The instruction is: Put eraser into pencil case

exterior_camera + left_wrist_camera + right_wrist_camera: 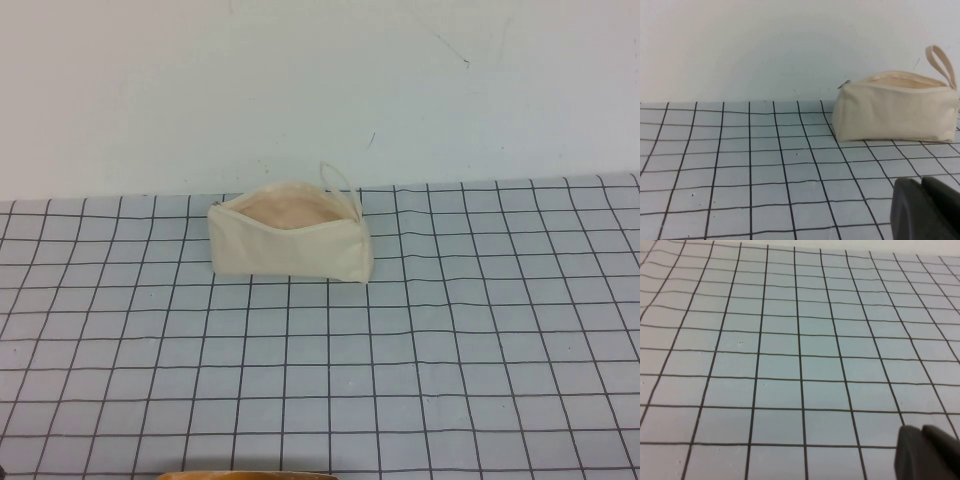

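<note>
The pencil case [290,242] is a cream fabric pouch standing on the grid-patterned table near the back wall, zip open, pinkish lining showing, cord loop [338,183] at its right end. It also shows in the left wrist view [895,112]. The eraser is not in view in any frame. My left gripper [922,184] is shut and empty, high over the table, well short of the pouch. My right gripper [921,430] is shut and empty over bare grid cloth. Neither gripper shows in the high view.
The grid cloth [400,350] covers the table up to the white back wall [320,80]. A sliver of an orange-brown thing [245,474] shows at the near edge in the high view.
</note>
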### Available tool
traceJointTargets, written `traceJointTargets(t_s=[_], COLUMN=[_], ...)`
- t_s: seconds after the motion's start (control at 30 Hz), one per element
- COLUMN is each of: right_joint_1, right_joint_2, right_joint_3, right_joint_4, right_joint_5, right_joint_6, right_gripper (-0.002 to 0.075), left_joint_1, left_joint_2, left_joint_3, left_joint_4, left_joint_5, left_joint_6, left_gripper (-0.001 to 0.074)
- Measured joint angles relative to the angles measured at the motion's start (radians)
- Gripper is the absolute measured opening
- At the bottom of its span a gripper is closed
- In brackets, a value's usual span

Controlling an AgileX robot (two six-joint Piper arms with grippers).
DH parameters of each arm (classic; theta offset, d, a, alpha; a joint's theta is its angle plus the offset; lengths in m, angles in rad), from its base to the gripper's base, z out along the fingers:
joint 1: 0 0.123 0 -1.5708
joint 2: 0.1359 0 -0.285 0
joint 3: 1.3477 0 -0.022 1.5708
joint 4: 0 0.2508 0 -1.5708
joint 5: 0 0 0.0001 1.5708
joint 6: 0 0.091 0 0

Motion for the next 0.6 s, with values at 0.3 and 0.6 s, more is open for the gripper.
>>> traceJointTargets(t_s=[0.3, 0.6], right_joint_1=[0.0, 0.0], right_joint_2=[0.0, 0.0], right_joint_3=[0.0, 0.0], right_joint_4=[0.0, 0.0], right_joint_5=[0.0, 0.0], right_joint_6=[0.0, 0.0], right_gripper=[-0.0001, -0.0001], left_joint_1=[0.182, 0.2], left_joint_2=[0.0, 0.0], left_joint_3=[0.034, 0.032], left_joint_4=[-0.248, -0.348], left_joint_5=[-0.006, 0.145], left_joint_6=[0.168, 0.408], left_gripper=[-0.0001, -0.0001])
